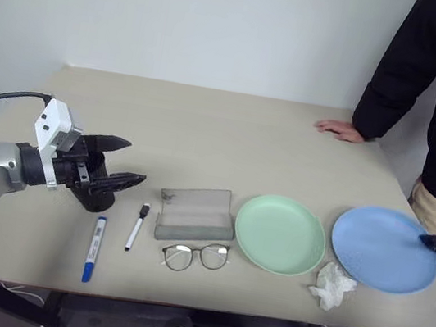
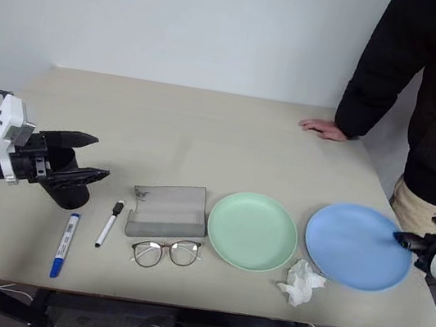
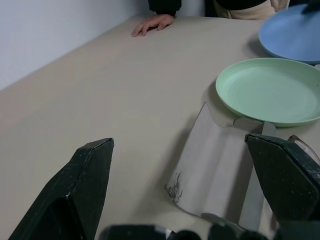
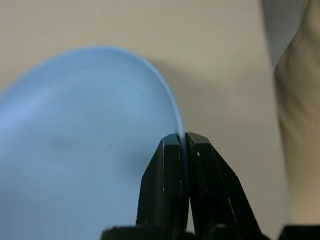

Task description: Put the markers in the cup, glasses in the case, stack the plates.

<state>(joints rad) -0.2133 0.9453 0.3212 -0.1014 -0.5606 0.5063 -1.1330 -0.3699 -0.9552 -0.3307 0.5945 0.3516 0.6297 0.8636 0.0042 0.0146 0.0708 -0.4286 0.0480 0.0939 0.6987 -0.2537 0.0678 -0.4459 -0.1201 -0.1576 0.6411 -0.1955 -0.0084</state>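
Note:
The light blue plate (image 1: 383, 248) sits at the right of the table, and my right gripper (image 4: 182, 137) is shut on its right rim. The pale green plate (image 1: 280, 233) lies just left of it. The grey case (image 1: 196, 214) lies open in the middle, with the glasses (image 1: 195, 256) in front of it. A thin black-capped marker (image 1: 137, 226) and a thicker blue-capped marker (image 1: 94, 248) lie left of the case. My left gripper (image 1: 135, 161) hangs open over the black cup (image 1: 93, 197), which it mostly hides.
A crumpled white tissue (image 1: 331, 285) lies between the two plates at the front edge. A person in black stands at the table's right side, one hand (image 1: 339, 130) resting flat on the far right of the table (image 1: 207, 129).

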